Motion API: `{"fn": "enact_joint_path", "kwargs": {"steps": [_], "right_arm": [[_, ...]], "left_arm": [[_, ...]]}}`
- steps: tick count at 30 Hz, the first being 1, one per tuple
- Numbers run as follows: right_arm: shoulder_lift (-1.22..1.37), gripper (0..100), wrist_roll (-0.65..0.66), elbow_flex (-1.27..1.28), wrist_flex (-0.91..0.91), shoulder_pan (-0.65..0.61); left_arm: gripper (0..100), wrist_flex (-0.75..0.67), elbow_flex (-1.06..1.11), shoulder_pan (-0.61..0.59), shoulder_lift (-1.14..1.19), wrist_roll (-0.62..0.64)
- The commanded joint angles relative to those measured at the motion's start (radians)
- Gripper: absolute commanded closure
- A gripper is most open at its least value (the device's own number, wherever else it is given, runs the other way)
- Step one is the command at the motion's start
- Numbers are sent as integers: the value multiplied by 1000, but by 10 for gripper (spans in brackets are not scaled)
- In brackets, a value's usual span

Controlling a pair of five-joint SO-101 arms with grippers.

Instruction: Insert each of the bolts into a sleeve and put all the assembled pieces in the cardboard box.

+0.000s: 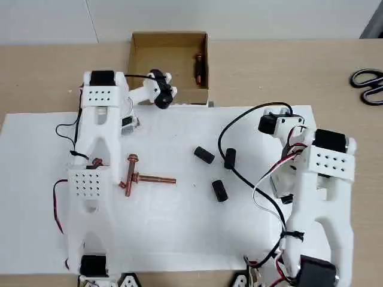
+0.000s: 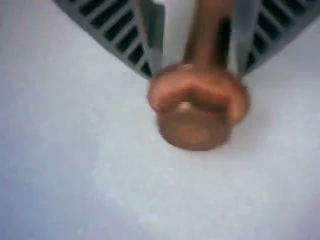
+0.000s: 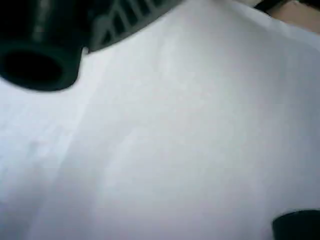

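Observation:
My left gripper (image 2: pixel 196 55) is shut on a copper bolt (image 2: pixel 197 110), which hangs head-down just above the white mat. My right gripper (image 3: pixel 55 35) is shut on a black sleeve (image 3: pixel 35 65), also low over the mat; in the high view that sleeve (image 1: pixel 287 199) shows under the right arm. Two more bolts (image 1: pixel 133 173) (image 1: pixel 157 179) lie crossed on the mat beside the left arm. Three loose sleeves (image 1: pixel 204 155) (image 1: pixel 230 158) (image 1: pixel 219 190) lie mid-mat. The cardboard box (image 1: pixel 139 60) at the back holds one assembled piece (image 1: pixel 200 69).
A copper bolt head (image 1: pixel 97 162) pokes out at the left arm's edge. Another sleeve (image 3: pixel 297 225) lies near the right gripper. Scissors (image 1: pixel 368 85) lie on the bare table at the far right. Cables (image 1: pixel 239 173) trail across the mat.

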Motion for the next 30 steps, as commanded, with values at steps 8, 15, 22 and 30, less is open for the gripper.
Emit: {"fn": "enact_joint_path", "kwargs": {"steps": [8, 15, 22, 30], "right_arm": [[-36, 985, 6, -8, -7, 10], [-38, 985, 8, -8, -5, 10], [-38, 985, 8, -12, 2, 10], [-39, 985, 8, -12, 4, 10]], "left_arm": [[927, -6, -130, 8, 104, -5], [995, 26, -182, 28, 112, -2], [995, 28, -315, 28, 109, 64], [995, 29, -176, 44, -124, 74]]}}
